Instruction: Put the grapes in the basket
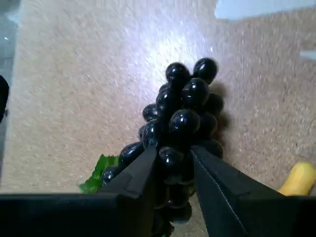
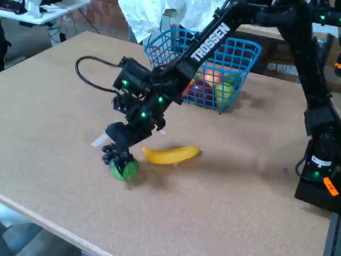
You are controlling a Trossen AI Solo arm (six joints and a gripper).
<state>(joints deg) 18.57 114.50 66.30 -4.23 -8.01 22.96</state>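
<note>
The grapes (image 1: 185,111) are a dark purple-black bunch with a green leaf (image 1: 98,174) at the near end. In the wrist view my gripper (image 1: 174,150) has its two black fingers closed against the bunch's lower part. In the fixed view the grapes (image 2: 113,154) sit at the table surface under the gripper (image 2: 120,152), with the leaf (image 2: 124,169) in front; whether they are lifted I cannot tell. The blue wire basket (image 2: 242,56) stands at the back of the table, well beyond the gripper, with coloured fruit inside.
A yellow banana (image 2: 170,154) lies on the table just right of the grapes, also at the wrist view's lower right as banana (image 1: 298,180). The table's front edge (image 2: 48,221) runs well away from the gripper. White cloth (image 2: 154,16) hangs behind the basket.
</note>
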